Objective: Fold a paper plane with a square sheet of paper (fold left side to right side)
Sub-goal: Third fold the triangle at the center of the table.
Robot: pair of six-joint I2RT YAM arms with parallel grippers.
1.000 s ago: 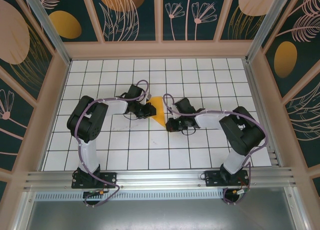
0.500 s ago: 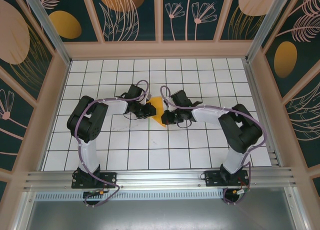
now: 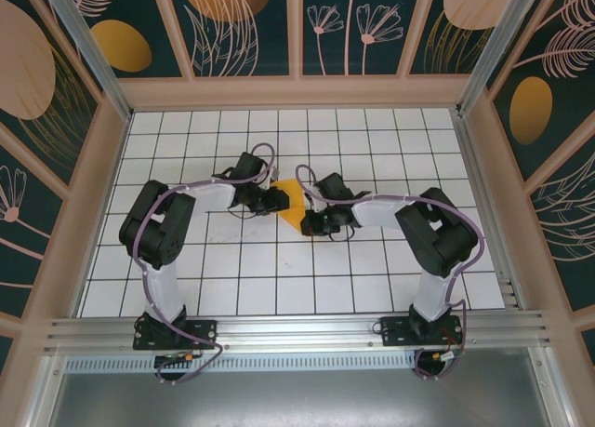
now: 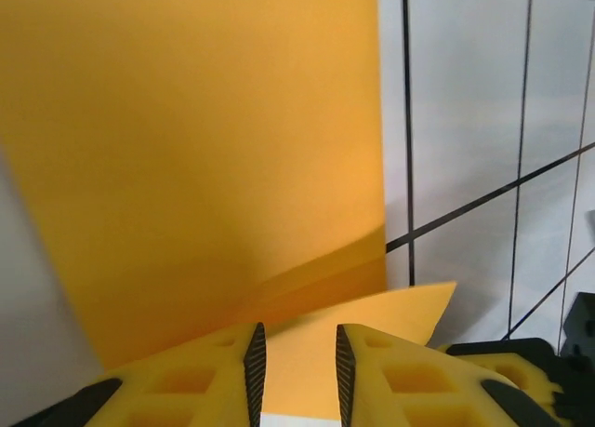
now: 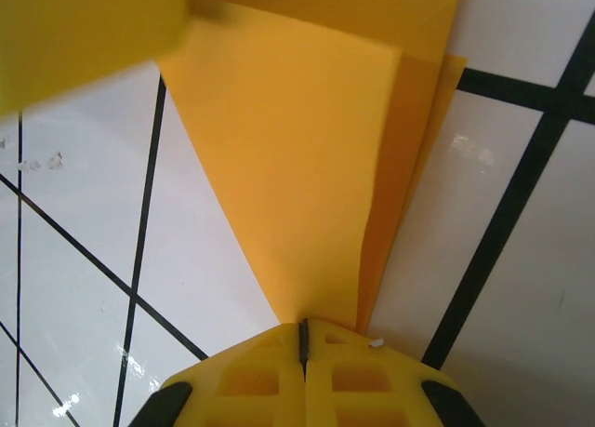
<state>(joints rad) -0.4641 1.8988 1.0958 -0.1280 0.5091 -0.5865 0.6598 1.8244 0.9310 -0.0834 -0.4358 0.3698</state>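
Bright, even light, soft shadows; faint glare on table (image 5: 483, 260); wrist close-ups slightly blurred

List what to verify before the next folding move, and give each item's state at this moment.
1. Right gripper shut on the tip of the paper: ok.
2. Left gripper jaws apart: ok.
3. Left gripper clear of the paper: cannot tell.
4. Paper layers lying flat together: not ok, a flap stands lifted.
5. Grippers apart from each other: ok.
6. Crease pressed sharp: cannot tell.
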